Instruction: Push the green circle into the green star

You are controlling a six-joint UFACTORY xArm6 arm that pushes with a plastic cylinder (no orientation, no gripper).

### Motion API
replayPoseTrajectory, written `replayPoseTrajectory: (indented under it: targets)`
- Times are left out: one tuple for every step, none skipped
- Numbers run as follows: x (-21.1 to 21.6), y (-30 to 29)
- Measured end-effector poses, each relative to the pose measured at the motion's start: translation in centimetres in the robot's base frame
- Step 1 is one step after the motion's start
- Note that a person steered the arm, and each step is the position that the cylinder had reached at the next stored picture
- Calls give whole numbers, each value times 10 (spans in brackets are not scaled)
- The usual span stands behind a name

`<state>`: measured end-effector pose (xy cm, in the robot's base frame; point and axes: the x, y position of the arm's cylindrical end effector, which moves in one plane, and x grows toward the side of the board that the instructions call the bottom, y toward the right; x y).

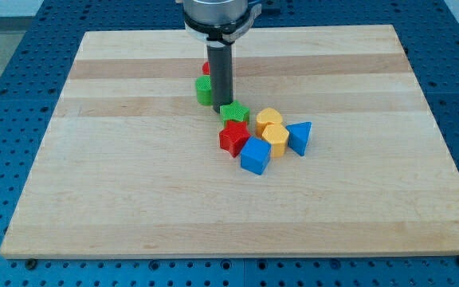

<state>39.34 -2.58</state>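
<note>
My tool's tip (219,108), a bare rod grasping nothing, stands between green circle (203,91) and green star (234,113), blocking contact.

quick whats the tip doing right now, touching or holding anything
My tip: no gripper, holds nothing; sits between the green circle and green star, contact cannot be told.

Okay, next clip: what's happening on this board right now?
A single arm with a dark rod is working on a wooden board. My tip sits between the green circle, just to its upper left in the view, and the green star, just to its right. The circle and star are close but do not look joined yet. The star sits at the top of a cluster with a red star, blue cube, two yellow blocks and a blue triangle.
</note>
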Motion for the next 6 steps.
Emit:
replayPoseTrajectory:
  targets:
    - [-2, 0]
    - [-7, -15]
    - [-6, -57]
    - [-9, -81]
    - [-63, -77]
    - [-59, -61]
